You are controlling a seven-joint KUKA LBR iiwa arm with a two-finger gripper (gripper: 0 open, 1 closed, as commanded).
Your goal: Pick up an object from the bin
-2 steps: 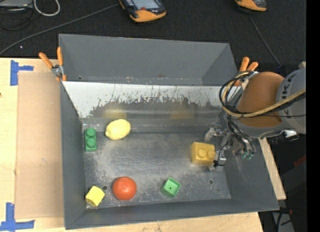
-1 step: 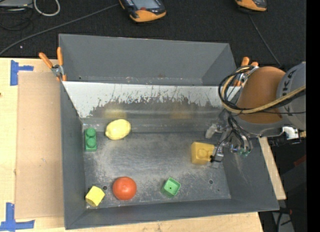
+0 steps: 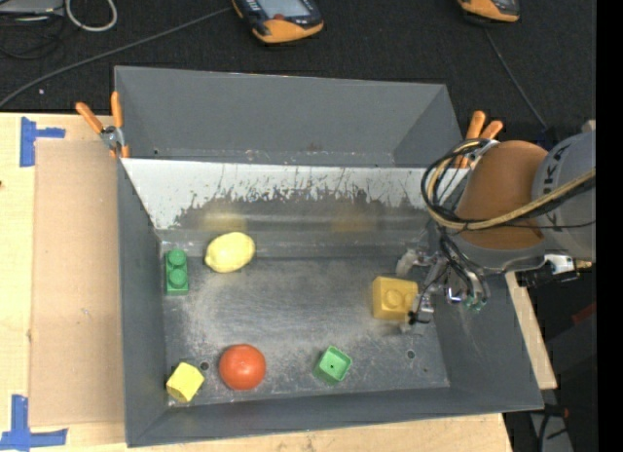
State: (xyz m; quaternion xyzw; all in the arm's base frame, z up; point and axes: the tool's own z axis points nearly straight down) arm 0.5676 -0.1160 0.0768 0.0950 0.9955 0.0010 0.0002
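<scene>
Gripper (image 3: 421,292) sits low over the floor of the grey metal bin (image 3: 292,129), close to the wall the arm reaches in from, and you can see the orange wrist cover (image 3: 501,197) and the looped black cables (image 3: 450,182) bunched just above and behind it. Pressed up against it, on its side away from the arm, is the yellow plastic block with a round stud on top (image 3: 392,299); block and gripper look to be touching, but you cannot tell whether the block is actually gripped, nor how wide the gripper stands, because dark metal parts and wires overlap there. Everything else lies apart from it. Nearest after the block is the small green plastic cube with a dark hole in its top face (image 3: 334,365), nearer the camera than the gripper and a little further from the arm. Further out along that same near edge you will find the red round ball (image 3: 242,366) and, just beside it, the small yellow plastic cube (image 3: 185,381) in the corner. Well across the bin from the gripper, toward the far wall, lie the pale yellow lemon-shaped piece (image 3: 230,252) and, just beyond it, the green studded plastic brick (image 3: 176,271).
</scene>
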